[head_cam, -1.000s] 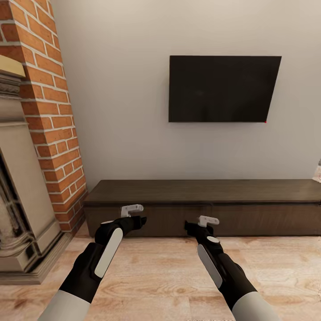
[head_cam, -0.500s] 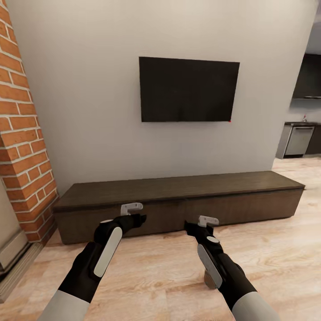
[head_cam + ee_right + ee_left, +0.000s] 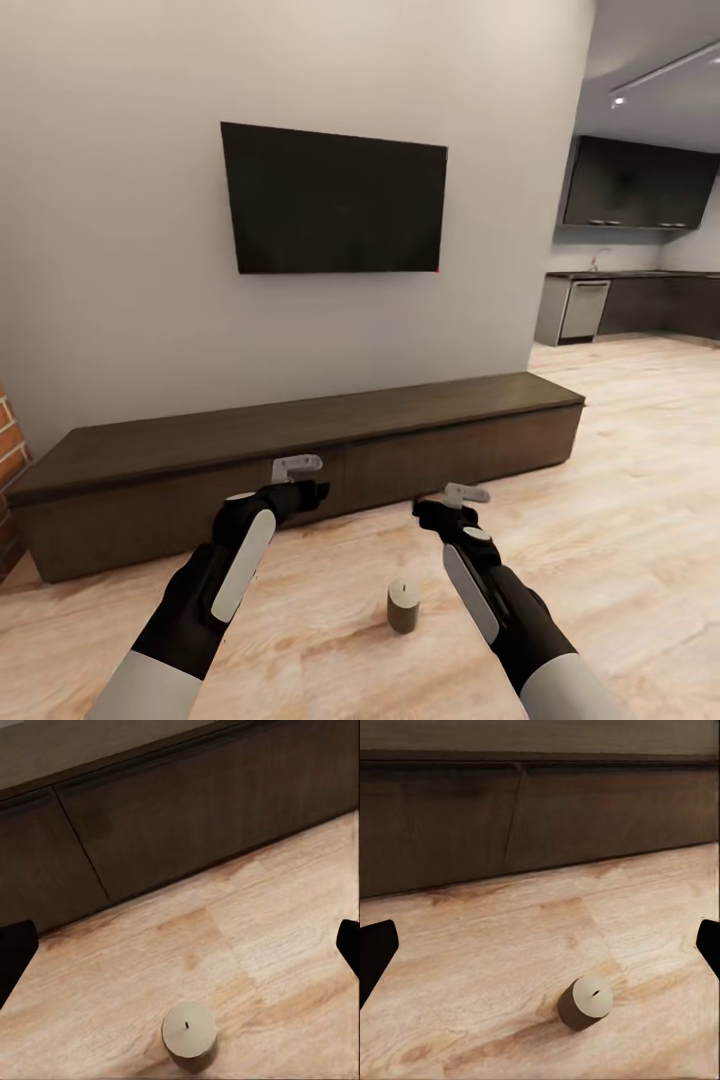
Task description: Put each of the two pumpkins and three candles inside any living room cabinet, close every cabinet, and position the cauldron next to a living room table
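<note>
One candle point(image 3: 404, 605) stands on the wood floor point(image 3: 620, 500) before the shut cabinet point(image 3: 300, 460) — both grippers spread wide, empty.

Head camera looks forward and down from above both arms, taking in the cabinet point(image 3: 300, 455), wall and floor point(image 3: 620, 540) from mid-range; both wrist cameras sit low, angled down at the floorboards, facing the cabinet fronts close by; all three views share one candle point(image 3: 404, 606) point(image 3: 585, 1003) point(image 3: 189, 1029) upright on the floor.
</note>
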